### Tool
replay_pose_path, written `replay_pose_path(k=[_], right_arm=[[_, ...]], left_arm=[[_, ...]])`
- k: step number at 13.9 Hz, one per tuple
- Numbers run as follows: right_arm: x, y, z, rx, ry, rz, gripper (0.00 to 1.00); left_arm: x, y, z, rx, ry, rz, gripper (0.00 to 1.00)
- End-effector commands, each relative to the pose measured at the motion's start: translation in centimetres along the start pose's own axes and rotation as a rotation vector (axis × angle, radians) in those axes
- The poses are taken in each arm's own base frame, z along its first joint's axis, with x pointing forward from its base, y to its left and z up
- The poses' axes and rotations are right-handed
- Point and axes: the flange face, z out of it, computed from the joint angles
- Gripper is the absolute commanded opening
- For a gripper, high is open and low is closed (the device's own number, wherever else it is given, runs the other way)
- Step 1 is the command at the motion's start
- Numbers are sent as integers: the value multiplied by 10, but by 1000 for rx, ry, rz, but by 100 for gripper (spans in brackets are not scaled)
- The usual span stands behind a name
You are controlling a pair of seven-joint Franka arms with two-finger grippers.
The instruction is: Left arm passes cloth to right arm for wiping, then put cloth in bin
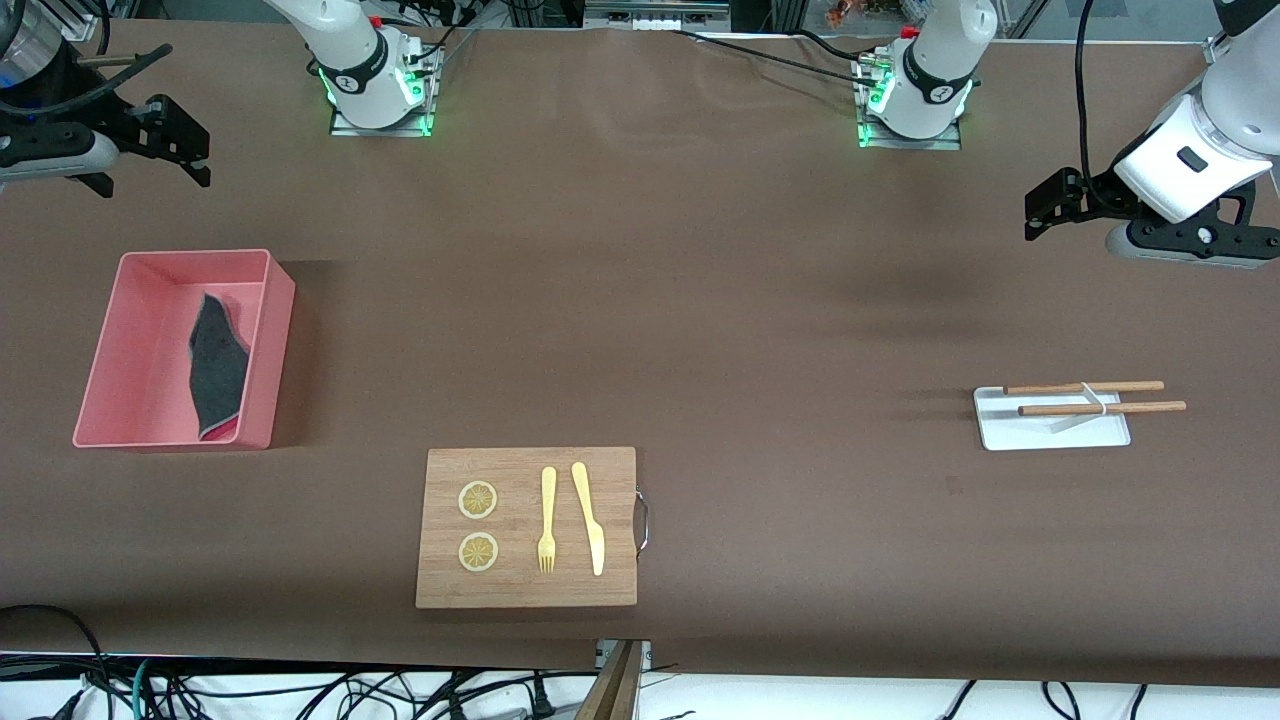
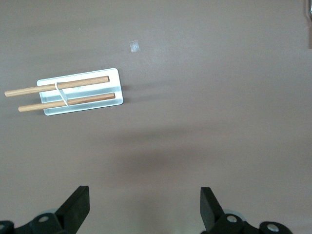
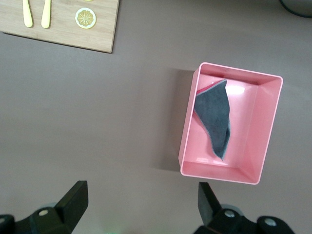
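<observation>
The cloth [image 1: 218, 365] lies crumpled in the salmon-pink bin [image 1: 140, 340], dark grey side up with a pink edge showing. The bin stands toward the right arm's end of the table. The right wrist view shows the cloth [image 3: 214, 114] resting against one long wall of the bin [image 3: 265, 131]. My right gripper [image 1: 185, 140] hangs open and empty in the air beside the bin, over bare table; its jaws [image 3: 141, 197] stand wide apart. My left gripper [image 1: 1045, 205] is open and empty too, raised over bare table at the left arm's end, jaws [image 2: 145, 202] wide.
A wooden cutting board [image 1: 525, 590] with two lemon slices, a yellow fork and a yellow knife sits near the front camera's edge. A small white tray [image 1: 1050, 430] carrying two wooden chopsticks [image 2: 63, 85] lies below the left gripper's end. Brown table stretches between them.
</observation>
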Motion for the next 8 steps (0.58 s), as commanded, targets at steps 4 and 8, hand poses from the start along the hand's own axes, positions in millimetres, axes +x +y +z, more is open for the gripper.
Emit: replay_pose_path(k=[4,8], right_arm=[[-5,-9,4,58,-21,-27,100],[-8,-8,4,70,-37,-35,100]], left_arm=[[-7,-4,-3,9,0,-15,100],[-7,-4,-3,9,-2,-15,100]])
